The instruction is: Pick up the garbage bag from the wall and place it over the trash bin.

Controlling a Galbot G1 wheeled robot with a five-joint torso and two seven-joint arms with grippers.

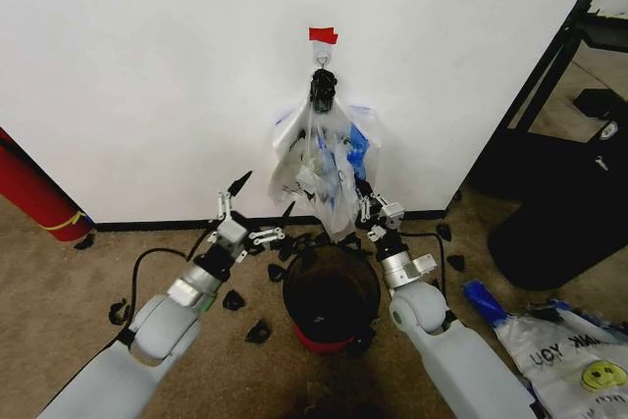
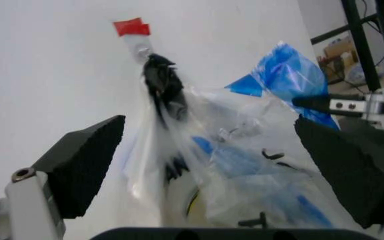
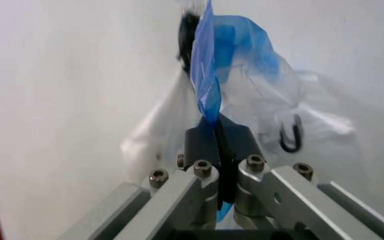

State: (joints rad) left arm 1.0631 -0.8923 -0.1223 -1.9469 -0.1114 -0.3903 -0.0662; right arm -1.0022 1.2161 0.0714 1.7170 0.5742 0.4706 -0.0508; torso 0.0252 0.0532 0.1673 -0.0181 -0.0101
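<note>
While the garbage bag (image 1: 324, 169) hangs bunched from a hook on the wall (image 1: 147, 66) under red tape (image 1: 322, 35), its print is hard to make out. At its 4 o'clock edge the right tool (image 3: 213, 145) pinches a blue handle strip. At 8 o'clock the left tool (image 1: 250, 205) stands spread, apart from it. Below, the trash bin (image 1: 331, 291) gapes dark, contents indiscernible.

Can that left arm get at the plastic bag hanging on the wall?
Probably yes: the left end effector is open beside the garbage bag, with nothing between them; the right end effector already pinches its blue strip.
</note>
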